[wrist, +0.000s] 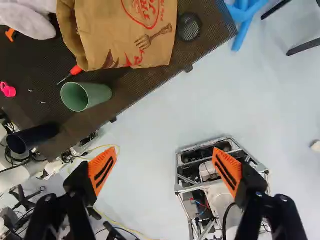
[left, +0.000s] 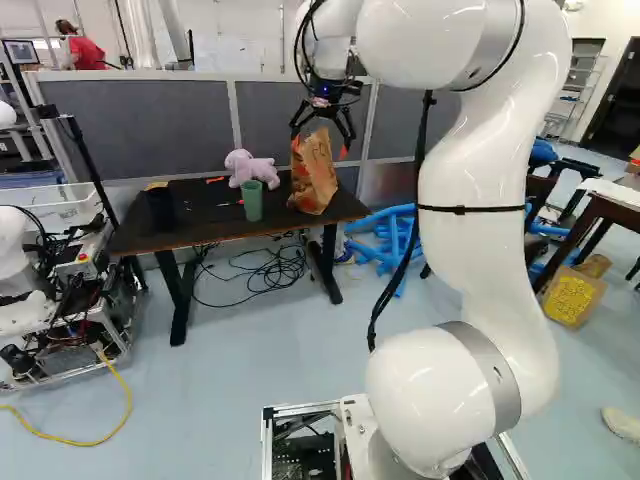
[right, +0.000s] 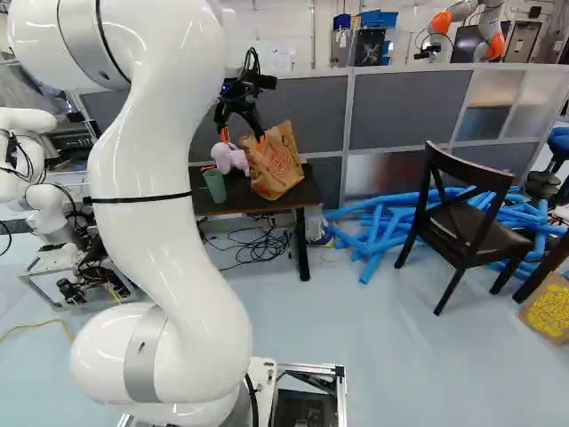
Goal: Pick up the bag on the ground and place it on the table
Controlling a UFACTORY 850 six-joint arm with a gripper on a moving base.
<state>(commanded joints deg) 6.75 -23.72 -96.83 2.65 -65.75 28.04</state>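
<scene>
Brown paper bag (right: 274, 162) resting on the table (left: 205, 225), with its base on the top and its body leaning a little; the gripper (wrist: 165, 167) is spread wide, its orange pads (wrist: 102, 170) well apart and nothing held between them. In the base views the gripper hangs just above the bag; whether one fingertip brushes the paper rim is hard to judge from there, though the wrist view shows the bag ahead of the fingers and not between them.

The placing looks all but done, and what remains, I judge, is a clean retreat; best to keep the fingers spread, lift slowly up and away from the bag, and add no sideways sweep until both tips are clear, since a snagged rim could drag or topple it. Care is due around its neighbours too: the green cup (wrist: 100, 94) near the bag, the red-handled screwdriver (wrist: 76, 70) just beside it, the plush toy (left: 250, 168) next to it, and the dark mesh cup (wrist: 190, 26) on the bag's other side.
</scene>
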